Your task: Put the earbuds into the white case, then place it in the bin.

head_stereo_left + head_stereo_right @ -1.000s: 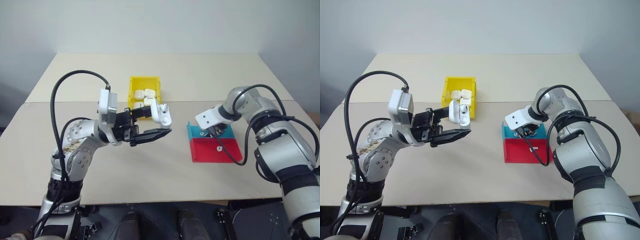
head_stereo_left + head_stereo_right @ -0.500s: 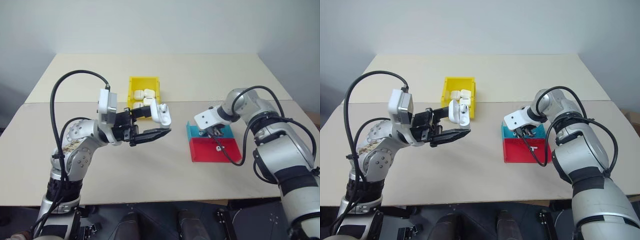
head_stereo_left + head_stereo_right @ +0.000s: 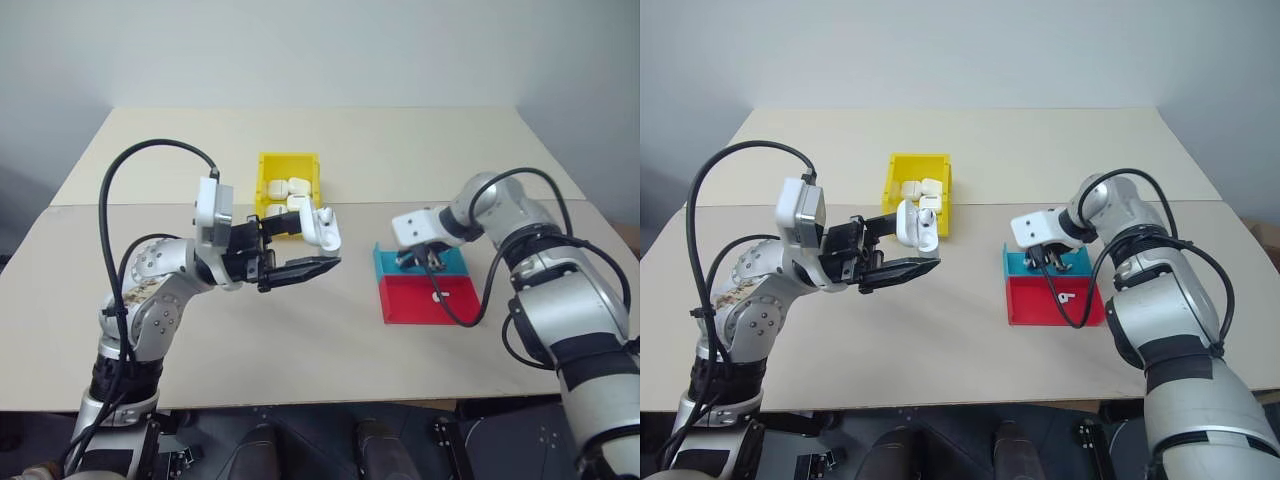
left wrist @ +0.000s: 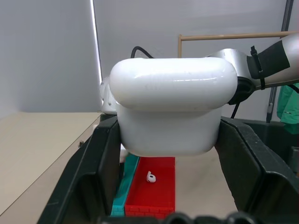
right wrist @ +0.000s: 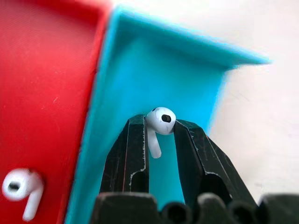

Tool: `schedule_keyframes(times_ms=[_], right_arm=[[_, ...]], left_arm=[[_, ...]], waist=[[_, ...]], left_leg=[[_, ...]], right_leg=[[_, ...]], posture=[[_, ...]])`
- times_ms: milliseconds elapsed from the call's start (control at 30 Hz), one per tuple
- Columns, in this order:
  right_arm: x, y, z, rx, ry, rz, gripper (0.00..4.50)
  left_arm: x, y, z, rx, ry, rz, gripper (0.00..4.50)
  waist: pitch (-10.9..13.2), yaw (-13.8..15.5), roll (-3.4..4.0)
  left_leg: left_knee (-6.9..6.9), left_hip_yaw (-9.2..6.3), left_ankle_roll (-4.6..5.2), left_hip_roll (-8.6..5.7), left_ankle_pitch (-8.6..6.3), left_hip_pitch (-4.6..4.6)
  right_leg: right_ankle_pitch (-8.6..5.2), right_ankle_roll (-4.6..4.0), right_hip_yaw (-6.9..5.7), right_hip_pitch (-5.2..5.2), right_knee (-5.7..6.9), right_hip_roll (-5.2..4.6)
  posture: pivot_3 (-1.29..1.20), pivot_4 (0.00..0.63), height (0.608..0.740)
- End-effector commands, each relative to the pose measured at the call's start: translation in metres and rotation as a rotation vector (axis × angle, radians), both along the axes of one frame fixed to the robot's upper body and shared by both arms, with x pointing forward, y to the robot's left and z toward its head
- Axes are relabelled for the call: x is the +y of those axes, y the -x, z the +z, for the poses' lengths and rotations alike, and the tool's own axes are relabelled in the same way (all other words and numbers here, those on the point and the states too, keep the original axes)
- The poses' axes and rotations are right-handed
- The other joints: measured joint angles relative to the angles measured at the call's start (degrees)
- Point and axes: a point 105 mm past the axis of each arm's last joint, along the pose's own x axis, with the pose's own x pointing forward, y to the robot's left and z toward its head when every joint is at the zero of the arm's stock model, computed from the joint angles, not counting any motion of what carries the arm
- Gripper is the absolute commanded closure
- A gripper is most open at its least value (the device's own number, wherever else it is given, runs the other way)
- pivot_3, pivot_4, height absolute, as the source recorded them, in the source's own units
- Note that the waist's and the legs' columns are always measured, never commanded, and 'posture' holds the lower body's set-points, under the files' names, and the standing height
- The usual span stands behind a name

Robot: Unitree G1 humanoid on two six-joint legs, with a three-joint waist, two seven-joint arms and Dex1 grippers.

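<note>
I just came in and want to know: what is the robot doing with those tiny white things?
It is packing earbuds away. The right gripper has pinched one earbud over the teal half of the tray. The other earbud lies in the tray's red half. The left gripper holds the open white case up above the table, ready to be filled. The yellow bin behind it already has some white cases in it.

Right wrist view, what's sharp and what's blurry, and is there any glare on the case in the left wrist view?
Right wrist view: the earbud pinched in the right tool is crisp, while the tray's teal wall and the tabletop behind smear soft. Left wrist view: soft window-like highlights streak the white case; the red tray half beyond stays fairly clear.
</note>
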Motion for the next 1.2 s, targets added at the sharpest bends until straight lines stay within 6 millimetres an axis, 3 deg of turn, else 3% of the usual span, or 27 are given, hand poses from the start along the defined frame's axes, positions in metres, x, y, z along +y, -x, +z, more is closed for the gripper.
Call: schedule_keyframes(times_ms=[33,133,200,400,600,933,1200], right_arm=[[0.002,0.008,0.061,-0.066,-0.234,0.015,3.86],[0.000,0.041,0.089,-0.027,-0.451,0.055,3.86],[0.001,0.060,0.096,-0.010,-0.533,0.053,3.86],[0.020,0.115,0.137,0.034,-0.989,0.003,3.86],[0.046,0.153,0.145,0.169,-1.272,-0.005,3.86],[0.075,0.161,0.137,0.261,-1.382,-0.054,3.86],[0.079,0.157,0.121,0.245,-1.316,-0.095,3.86]], left_arm=[[-0.002,0.001,0.010,-0.035,0.014,-0.030,1.73],[-0.003,-0.001,0.011,-0.037,0.022,-0.044,1.73],[-0.004,-0.002,0.011,-0.037,0.021,-0.053,1.73],[-0.008,-0.006,0.011,-0.026,0.015,-0.091,1.73],[-0.015,-0.013,0.013,-0.018,0.010,-0.136,1.73],[-0.023,-0.015,0.015,-0.012,0.001,-0.187,1.73],[-0.021,-0.016,0.016,-0.011,-0.004,-0.176,1.73]], waist=[[0.02,0.21,0.03],[0.02,0.94,0.03],[0.02,1.56,0.03],[0.02,1.65,0.04],[0.01,1.67,0.02],[0.01,1.57,0.02],[0.01,1.57,0.02]], left_leg=[[0.00,0.00,0.00,0.00,0.00,-0.01],[-0.03,-0.08,0.03,0.02,-0.02,-0.02],[-0.03,-0.09,0.10,0.03,-0.06,-0.03],[0.03,-0.04,0.12,0.01,-0.07,-0.09],[0.06,-0.09,0.12,0.00,-0.07,-0.01],[0.04,-0.12,0.13,-0.02,-0.07,-0.07],[0.04,-0.13,0.14,-0.02,-0.08,-0.08]], right_leg=[[0.00,0.00,0.00,0.00,0.01,0.00],[0.00,0.00,-0.07,0.06,0.03,0.00],[0.00,0.00,-0.09,0.08,0.05,0.01],[0.00,0.00,-0.04,-0.02,-0.04,0.02],[0.00,0.00,-0.06,0.08,0.00,0.03],[0.00,0.01,-0.05,0.03,0.00,0.03],[-0.01,0.01,-0.05,0.03,-0.03,0.03]], posture=[[0.00,0.150,0.740],[0.00,0.150,0.740],[0.00,0.150,0.740],[0.00,0.150,0.740],[0.00,0.150,0.740],[0.00,0.150,0.740],[0.00,0.150,0.740]])
